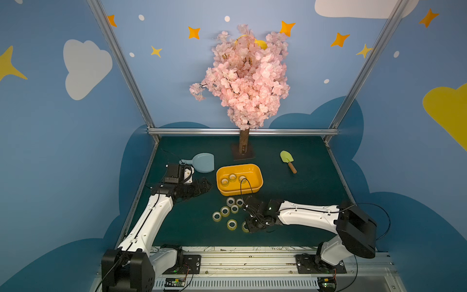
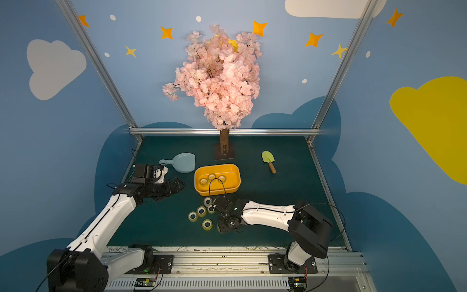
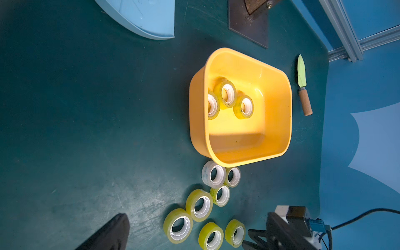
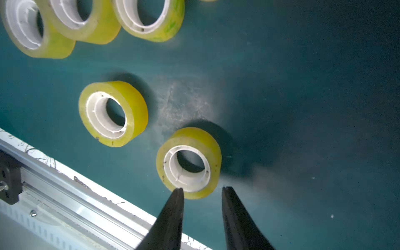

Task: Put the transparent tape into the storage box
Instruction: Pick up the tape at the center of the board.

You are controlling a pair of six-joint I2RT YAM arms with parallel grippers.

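My right gripper (image 4: 202,188) hangs parted and empty beside a transparent tape roll (image 4: 190,135), aligned to pinch its wall for the storage box (image 1: 227,191).

right arm stretched forward and inward, wrist tipped down; right gripper (image 4: 202,190) jaws parted, nothing between. left arm extended, wrist raised; left gripper (image 1: 202,187) jaw gap unreadable.
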